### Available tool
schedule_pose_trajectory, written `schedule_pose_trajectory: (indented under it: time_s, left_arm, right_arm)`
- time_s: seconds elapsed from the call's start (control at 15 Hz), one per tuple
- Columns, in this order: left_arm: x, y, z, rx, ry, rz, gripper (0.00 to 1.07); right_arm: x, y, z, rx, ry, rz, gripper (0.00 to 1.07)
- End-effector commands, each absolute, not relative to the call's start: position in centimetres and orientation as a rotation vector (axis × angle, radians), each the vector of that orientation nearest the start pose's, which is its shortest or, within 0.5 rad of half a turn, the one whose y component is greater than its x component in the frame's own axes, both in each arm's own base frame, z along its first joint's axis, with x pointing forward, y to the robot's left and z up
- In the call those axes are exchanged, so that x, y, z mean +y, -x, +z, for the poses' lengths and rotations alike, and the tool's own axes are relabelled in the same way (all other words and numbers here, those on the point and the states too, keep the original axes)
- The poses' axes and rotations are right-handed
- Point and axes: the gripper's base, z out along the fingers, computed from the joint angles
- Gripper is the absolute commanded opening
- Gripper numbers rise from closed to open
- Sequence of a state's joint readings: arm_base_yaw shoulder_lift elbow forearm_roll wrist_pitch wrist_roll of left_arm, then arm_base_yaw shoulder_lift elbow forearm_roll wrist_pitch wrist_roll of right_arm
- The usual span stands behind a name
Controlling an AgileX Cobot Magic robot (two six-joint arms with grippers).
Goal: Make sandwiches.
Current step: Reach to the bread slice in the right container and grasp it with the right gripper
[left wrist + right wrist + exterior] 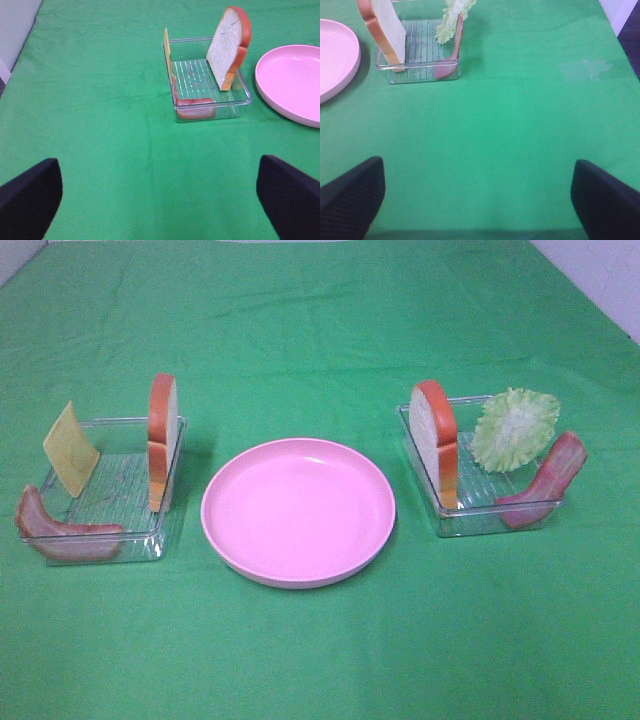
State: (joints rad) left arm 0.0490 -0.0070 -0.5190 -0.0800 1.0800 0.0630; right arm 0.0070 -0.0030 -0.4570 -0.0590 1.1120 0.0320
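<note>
The sandwich parts stand apart in two clear trays. The left tray (150, 545) holds a bread slice (163, 440) on edge, a yellow cheese square (70, 448) and a bacon strip (60, 525). The right tray (470, 520) holds a bread slice (436, 440), a lettuce leaf (515, 428) and a bacon strip (545, 482). Neither gripper shows in the high view. My left gripper (160, 200) is open, well short of the left tray (240, 102) and bread (229, 45). My right gripper (480, 200) is open, well short of the right tray (420, 75), bread (382, 30), lettuce (451, 17) and bacon (451, 50).
A round pink plate (298, 510) sits between the trays, with nothing on it; it also shows in the left wrist view (292, 82) and the right wrist view (335, 55). Green cloth (320, 320) covers the table. Pale wall or floor shows at the far corners.
</note>
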Motion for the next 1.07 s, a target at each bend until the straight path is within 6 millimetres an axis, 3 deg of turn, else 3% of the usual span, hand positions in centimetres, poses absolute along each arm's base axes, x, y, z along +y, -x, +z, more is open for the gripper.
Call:
schedule_pose_trajectory:
  time_s: [0.07, 0.2, 0.33, 0.53, 0.67, 1.07]
  left_arm:
    - [-0.7, 0.9, 28.1, 2.033, -0.015, -0.028, 1.00]
    - [-0.7, 0.9, 28.1, 2.033, -0.015, -0.028, 1.00]
    - [-0.7, 0.9, 28.1, 2.033, -0.015, -0.028, 1.00]
    - [-0.7, 0.9, 28.1, 2.033, -0.015, -0.028, 1.00]
    - [-0.7, 0.9, 28.1, 2.033, -0.015, -0.028, 1.00]
    - [-0.7, 0.9, 28.1, 2.033, -0.015, -0.028, 1.00]
  right_arm:
    - [-0.5, 0.7, 26.3, 2.083, -0.035, -0.053, 0.97]
    - [-0.4, -0.8, 29.1, 2.015, -0.040, -0.041, 0.97]
    - [-0.4, -2.6, 30.6, 2.003, -0.034, -0.040, 0.97]
    - [-0.3, -7.7, 31.9, 2.024, -0.022, -0.037, 0.97]
    - [-0.2, -12.6, 32.9, 2.083, -0.020, -0.025, 0.97]
    - [0.3, -22.7, 37.0, 2.161, 0.013, 0.034, 0.97]
